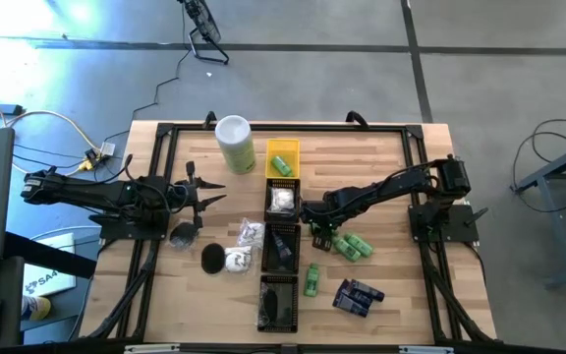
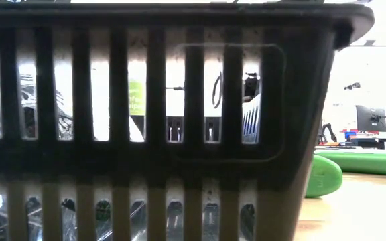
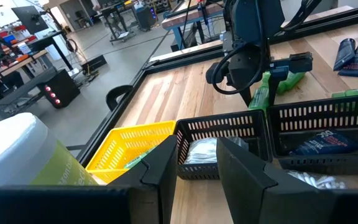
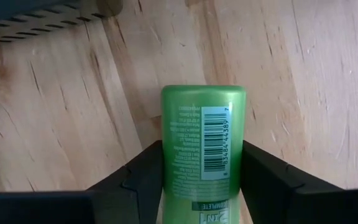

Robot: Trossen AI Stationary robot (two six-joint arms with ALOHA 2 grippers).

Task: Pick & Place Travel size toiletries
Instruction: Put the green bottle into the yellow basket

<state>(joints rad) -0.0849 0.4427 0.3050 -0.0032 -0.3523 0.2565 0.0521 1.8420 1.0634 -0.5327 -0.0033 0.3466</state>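
My right gripper [image 1: 317,234] reaches down just right of the row of trays and is shut on a bright green little bottle [image 4: 202,143]. More green bottles [image 1: 354,246] [image 1: 311,280] lie on the wood nearby. Dark blue packets [image 1: 359,295] lie toward the near right. White wrapped pieces [image 1: 249,234] and a black puck [image 1: 212,259] lie left of the trays. My left gripper [image 1: 214,193] hovers open at the table's left, pointing level toward the trays [image 3: 229,134], with nothing between its fingers. My right gripper pinches the green bottle by its two long sides [image 4: 166,155] between its two fingers [image 4: 263,168]. The fingers come steeply from above and stand across the bottle's length. Its barcode face shows, and its far end [image 4: 204,93] points along the wood. It is not clear of the table.
A yellow tray [image 1: 283,157] and three black slotted trays [image 1: 281,246] run down the table's middle, some with items inside. A tall pale-green canister with a white lid [image 1: 235,143] stands at the far left of them. A black tray wall [image 2: 146,134] fills the low view.
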